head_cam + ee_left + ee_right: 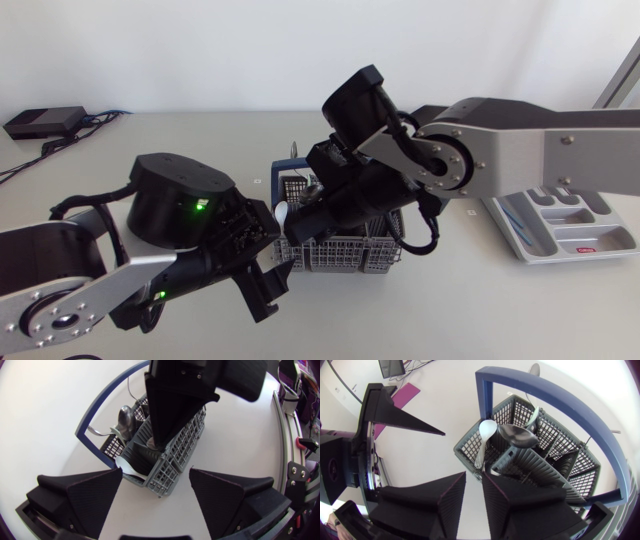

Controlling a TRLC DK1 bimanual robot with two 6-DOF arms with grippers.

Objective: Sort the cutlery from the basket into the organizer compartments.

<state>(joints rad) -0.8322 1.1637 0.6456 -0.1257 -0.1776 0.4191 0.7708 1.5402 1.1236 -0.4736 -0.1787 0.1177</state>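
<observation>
So: the grey mesh cutlery basket with a blue arched handle (345, 255) sits mid-desk (450, 310). The light grey compartment organizer (565, 228) lies well apart, on the right arm's side. Right tool (474, 479) is down at the basket's corner — narrow gap, both fingers above the rim. A white plastic spoon (486, 430) and a metal spoon (517, 435) stand just ahead of it. Left tool (156, 477) hangs beside the basket — spread wide, gripping nothing.

Basket (350, 258) mouth: your right gripper (297, 227) hangs over it, blue handle (560, 402) overhead.
8 o'clock: left gripper (270, 258) blocks.
5 o'clock: seemingly free table (430, 310).
</observation>
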